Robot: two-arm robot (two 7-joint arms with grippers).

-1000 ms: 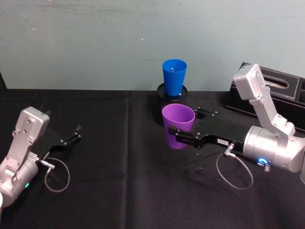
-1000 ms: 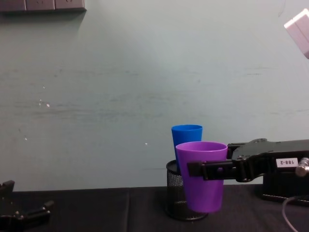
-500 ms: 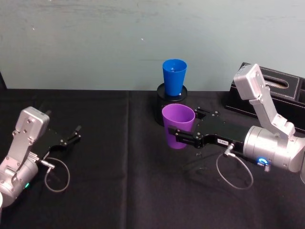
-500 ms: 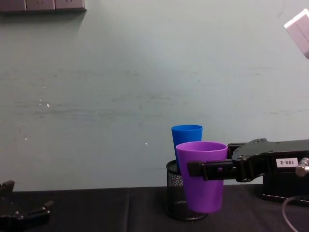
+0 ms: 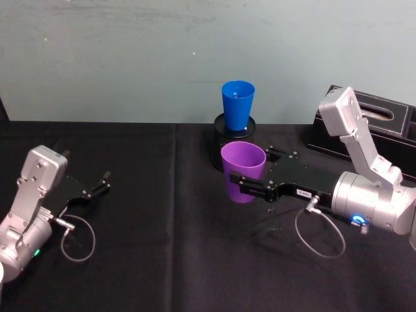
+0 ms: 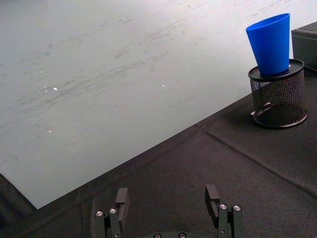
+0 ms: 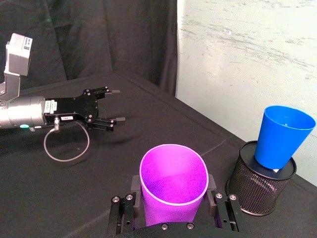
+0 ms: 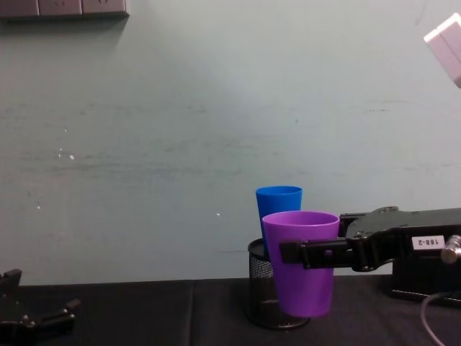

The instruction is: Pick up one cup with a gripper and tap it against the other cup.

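Note:
My right gripper (image 5: pixel 242 185) is shut on the purple cup (image 5: pixel 243 171), holding it upright above the black cloth, just in front of the mesh holder. The same cup (image 8: pixel 302 262) hangs clear of the table in the chest view, clamped by the long black fingers (image 8: pixel 317 253). The blue cup (image 5: pixel 237 105) stands on the upturned black mesh pen holder (image 5: pixel 227 144) behind it, a short gap apart. In the right wrist view the purple cup (image 7: pixel 172 191) sits between the jaws, the blue cup (image 7: pixel 283 136) beyond. My left gripper (image 5: pixel 104 181) rests open at the far left.
A black box (image 5: pixel 374 130) stands at the back right, behind my right arm. A grey cable loop (image 5: pixel 320 237) hangs under the right wrist. The black cloth (image 5: pixel 169 253) covers the table, with the pale wall close behind the holder.

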